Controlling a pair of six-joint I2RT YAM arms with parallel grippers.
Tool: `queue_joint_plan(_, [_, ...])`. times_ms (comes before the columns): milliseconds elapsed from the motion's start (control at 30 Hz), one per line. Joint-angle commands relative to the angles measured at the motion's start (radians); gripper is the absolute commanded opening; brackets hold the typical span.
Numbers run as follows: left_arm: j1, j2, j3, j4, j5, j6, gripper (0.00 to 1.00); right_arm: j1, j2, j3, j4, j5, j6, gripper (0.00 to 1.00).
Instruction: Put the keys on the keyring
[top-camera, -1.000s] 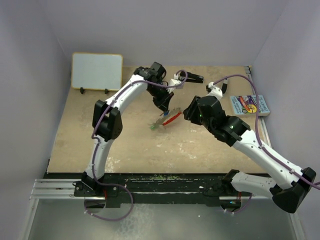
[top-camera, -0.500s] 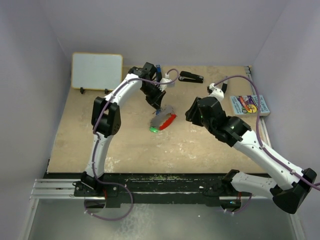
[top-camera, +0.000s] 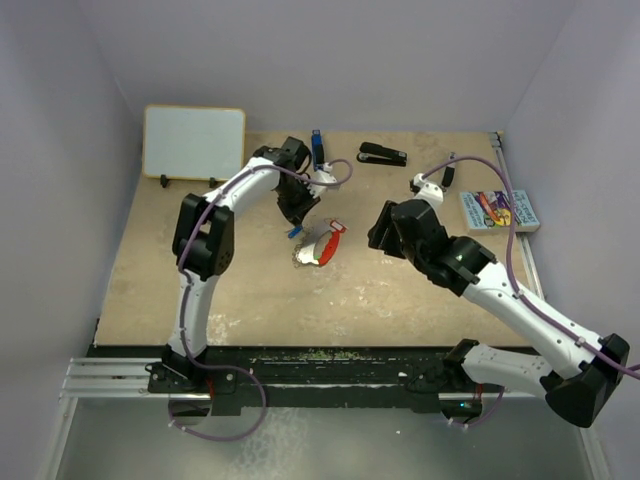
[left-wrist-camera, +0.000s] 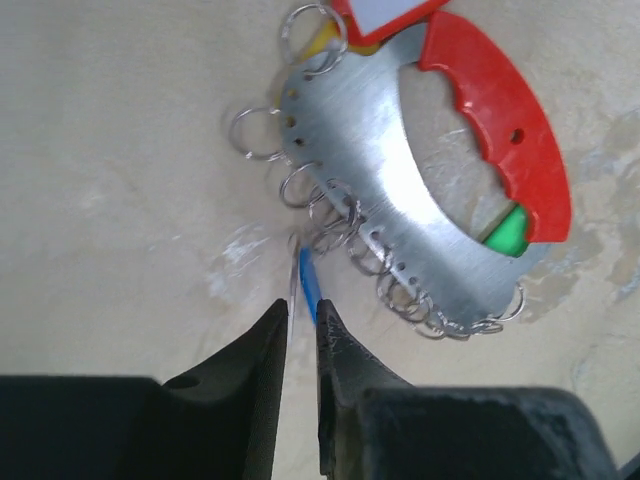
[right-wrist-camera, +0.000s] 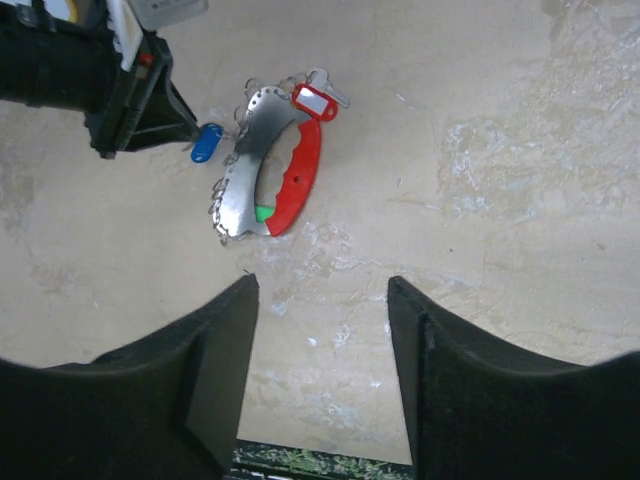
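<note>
The keyring (left-wrist-camera: 400, 230) is a silver crescent plate with a red clip (left-wrist-camera: 500, 130) and several small rings, lying flat on the table. It also shows in the top view (top-camera: 322, 245) and in the right wrist view (right-wrist-camera: 270, 170). Red (right-wrist-camera: 312, 100), yellow (left-wrist-camera: 325, 40) and green (left-wrist-camera: 507, 228) tagged keys lie at it. My left gripper (left-wrist-camera: 302, 305) is opening and letting go of the blue-tagged key (left-wrist-camera: 309, 283) just left of the rings; the blue tag (right-wrist-camera: 206, 142) shows beside the plate. My right gripper (right-wrist-camera: 320, 285) is open and empty, hovering to the right of the keyring (top-camera: 378, 232).
A whiteboard (top-camera: 193, 142) stands at the back left. A blue-and-black stick (top-camera: 316, 148) and a black stapler (top-camera: 383, 154) lie at the back. A colourful book (top-camera: 498, 210) lies at the right edge.
My left gripper has swung left, off the top of the keyring, to its left side; a blue tag now shows at its tips. The keyring has shifted slightly. The right arm has barely moved.
</note>
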Motion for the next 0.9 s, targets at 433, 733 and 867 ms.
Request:
queue_joint_plan(433, [0.035,-0.402,-0.19,0.275,-0.378,-0.061,0.98,-0.004,0.197,0.133,-0.198,0.255,-0.023,1.0])
queue_joint_plan(733, [0.046,-0.639,-0.37,0.427,-0.432,-0.158,0.98,-0.001,0.268,0.159,-0.178,0.305,-0.106,1.0])
queue_joint_plan(867, [0.046,-0.697,-0.443,0.454,-0.453,-0.204,0.98,-0.001,0.166,0.07,-0.049,0.214,-0.146,1.0])
